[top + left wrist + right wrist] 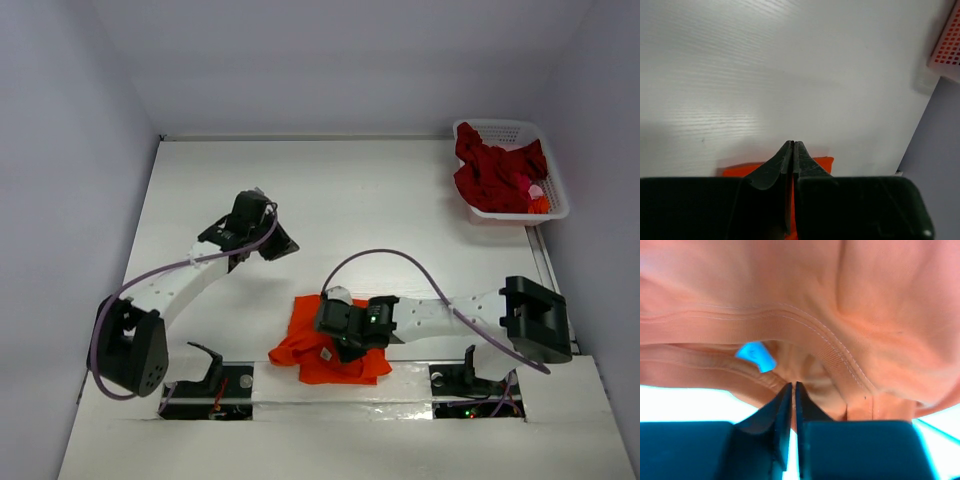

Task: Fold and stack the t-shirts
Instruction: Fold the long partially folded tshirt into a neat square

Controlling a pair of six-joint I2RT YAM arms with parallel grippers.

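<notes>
At the 6 o'clock edge of the table [400, 200], the orange t-shirt [296, 348] lies bunched in a rough square. The right gripper [793, 386] sits low on it, jaws all but pressed together at a stitched hem; whether they nip cloth cannot be told. Toward 10 o'clock the left gripper [793, 149] hovers above the table, jaws pressed together on nothing. At 1 o'clock the crimson t-shirt [495, 170] is heaped in the basket [500, 123]. The step looks like tidying the orange fold. The next move calls for letting go cleanly, then fetching the crimson one.

Lab robot cell, white table [350, 190], plain walls [340, 60]
</notes>
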